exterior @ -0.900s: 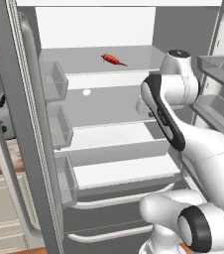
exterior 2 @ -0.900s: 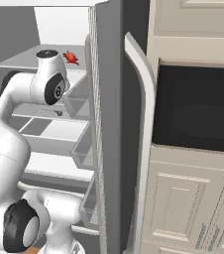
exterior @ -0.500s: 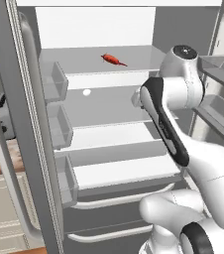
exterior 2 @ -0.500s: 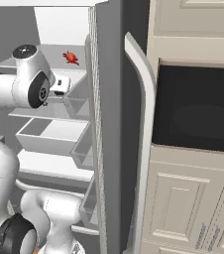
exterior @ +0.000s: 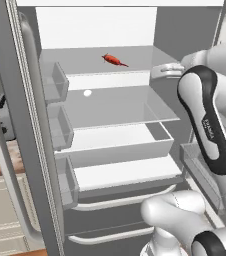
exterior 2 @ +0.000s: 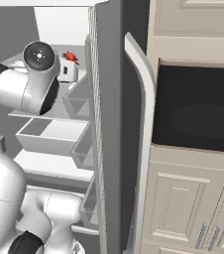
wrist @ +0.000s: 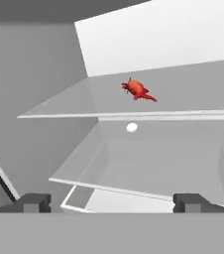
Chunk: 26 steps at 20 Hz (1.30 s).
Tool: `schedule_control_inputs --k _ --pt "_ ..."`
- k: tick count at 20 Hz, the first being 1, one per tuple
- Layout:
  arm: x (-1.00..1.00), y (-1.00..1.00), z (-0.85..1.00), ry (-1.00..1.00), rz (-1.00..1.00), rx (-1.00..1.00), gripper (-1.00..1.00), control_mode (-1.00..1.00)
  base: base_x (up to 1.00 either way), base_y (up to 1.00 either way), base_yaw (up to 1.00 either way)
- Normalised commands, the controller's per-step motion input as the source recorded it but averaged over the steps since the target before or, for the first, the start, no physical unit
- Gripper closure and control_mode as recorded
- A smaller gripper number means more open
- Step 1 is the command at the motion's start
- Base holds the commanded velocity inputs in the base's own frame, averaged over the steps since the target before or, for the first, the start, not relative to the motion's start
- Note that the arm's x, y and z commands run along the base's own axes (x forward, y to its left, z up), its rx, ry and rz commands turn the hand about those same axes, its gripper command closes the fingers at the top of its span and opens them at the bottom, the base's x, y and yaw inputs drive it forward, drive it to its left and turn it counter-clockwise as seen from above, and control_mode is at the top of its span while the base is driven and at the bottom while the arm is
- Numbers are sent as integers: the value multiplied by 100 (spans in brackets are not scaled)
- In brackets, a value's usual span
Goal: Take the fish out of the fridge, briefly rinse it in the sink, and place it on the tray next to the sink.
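The tall grey steel fridge (exterior: 27, 150) is standing with its door swung wide at the left of the left base view, its grey door bins (exterior: 60, 127) stacked just inside the long bar handle. Right of the bins, the small bright red-orange fish (exterior: 115, 60) is lying flat on the upper glass shelf (exterior: 105, 77), toward the back wall, with a small white round object (exterior: 87, 93) resting on the shelf below it. Farther right, the white arm (exterior: 207, 115) has been swinging upward and to the right over the last second, so that its wrist is now reaching the right edge of the upper shelf, level with the fish but well apart from it. This is bringing the hand into line with the shelf, and the reach stage of the task is judged to be under way; rinsing and placing are not yet begun. In the hand view the two-finger claw (wrist: 112, 202) is showing its dark fingertips (wrist: 33, 202) spread wide, gripping nothing. Open room is lying above the shelf toward the fish; the shelf's front edge and the right wall are the borders to avoid.
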Motion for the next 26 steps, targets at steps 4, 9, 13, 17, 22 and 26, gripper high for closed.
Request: schedule_control_inputs --k 4,9,13,17,22,26 --pt "12 21 22 -7 3 -8 -100 -100 0 0 0" --pt "4 38 -1 0 -2 -20 -100 -100 0 0 0" --pt "28 0 0 0 0 0 -100 -100 0 0 0" --pt "90 2 0 0 0 0 -100 -100 0 0 0" --pt "100 1 0 0 0 0 -100 -100 0 0 0" --pt "99 9 -8 0 0 0 -100 -100 0 0 0"
